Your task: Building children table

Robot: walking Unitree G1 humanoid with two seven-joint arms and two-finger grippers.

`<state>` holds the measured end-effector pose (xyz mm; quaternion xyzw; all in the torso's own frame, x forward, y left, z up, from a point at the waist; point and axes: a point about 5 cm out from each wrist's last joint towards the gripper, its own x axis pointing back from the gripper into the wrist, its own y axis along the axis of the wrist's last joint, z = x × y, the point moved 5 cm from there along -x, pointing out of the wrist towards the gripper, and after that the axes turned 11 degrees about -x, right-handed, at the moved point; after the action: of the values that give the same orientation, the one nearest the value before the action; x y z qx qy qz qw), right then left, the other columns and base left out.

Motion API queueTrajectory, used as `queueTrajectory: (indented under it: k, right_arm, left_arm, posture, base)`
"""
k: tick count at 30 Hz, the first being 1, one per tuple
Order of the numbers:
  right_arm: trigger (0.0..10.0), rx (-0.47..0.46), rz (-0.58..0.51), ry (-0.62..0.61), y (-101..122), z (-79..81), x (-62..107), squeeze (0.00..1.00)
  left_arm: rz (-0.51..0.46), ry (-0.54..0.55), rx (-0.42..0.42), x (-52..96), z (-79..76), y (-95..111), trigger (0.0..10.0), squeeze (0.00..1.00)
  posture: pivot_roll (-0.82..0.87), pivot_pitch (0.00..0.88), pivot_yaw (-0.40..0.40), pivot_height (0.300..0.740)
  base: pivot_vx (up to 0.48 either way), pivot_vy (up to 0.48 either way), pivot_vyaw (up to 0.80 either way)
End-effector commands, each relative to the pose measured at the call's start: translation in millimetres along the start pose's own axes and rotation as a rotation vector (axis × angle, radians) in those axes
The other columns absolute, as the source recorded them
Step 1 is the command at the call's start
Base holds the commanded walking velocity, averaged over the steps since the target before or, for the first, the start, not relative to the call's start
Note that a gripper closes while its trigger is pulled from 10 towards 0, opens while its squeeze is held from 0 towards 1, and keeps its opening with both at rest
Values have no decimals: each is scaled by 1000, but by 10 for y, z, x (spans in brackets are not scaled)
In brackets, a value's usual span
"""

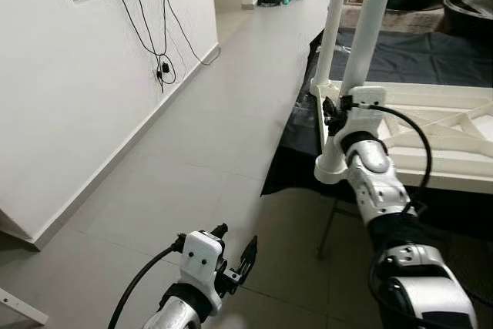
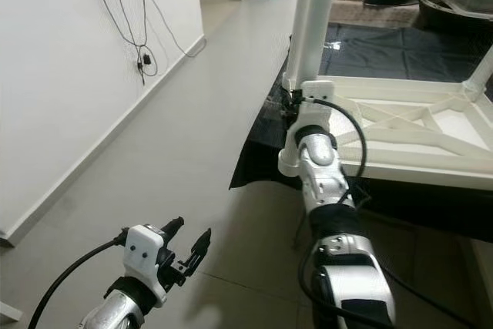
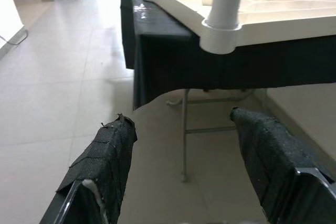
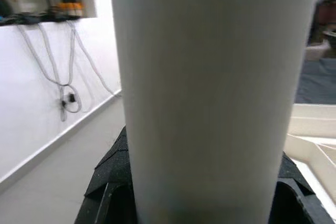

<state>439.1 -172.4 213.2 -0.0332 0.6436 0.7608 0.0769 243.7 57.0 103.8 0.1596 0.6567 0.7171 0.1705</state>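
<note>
Right claw [image 1: 336, 110] clamped round table leg [image 1: 368, 25]; keep leg upright, press into socket. Left claw [image 1: 235, 256] open, empty.

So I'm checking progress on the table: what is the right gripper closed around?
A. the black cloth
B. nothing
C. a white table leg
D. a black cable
C: the right gripper has its fingers on both sides of the upright white leg at the tabletop's corner.
</note>
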Motion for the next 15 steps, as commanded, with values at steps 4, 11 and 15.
queueTrajectory:
  k: [4,11,15]
  right_arm:
    - [10000,3,8,-105,2,125,-99,0]
    - [10000,35,-18,-126,132,112,-208,0]
    - [10000,40,-31,-113,219,224,-272,0]
  left_arm:
    - [24,-1,-6,15,-12,-65,10000,0]
    - [25,-2,-6,18,-17,-69,10000,0]
    - [24,-4,-7,19,-26,-68,10000,0]
  posture:
    - [18,0,-22,740]
    - [18,0,-22,740]
    - [24,0,-26,740]
  base:
    - [0,0,0]
    - [0,0,0]
    - [0,0,0]
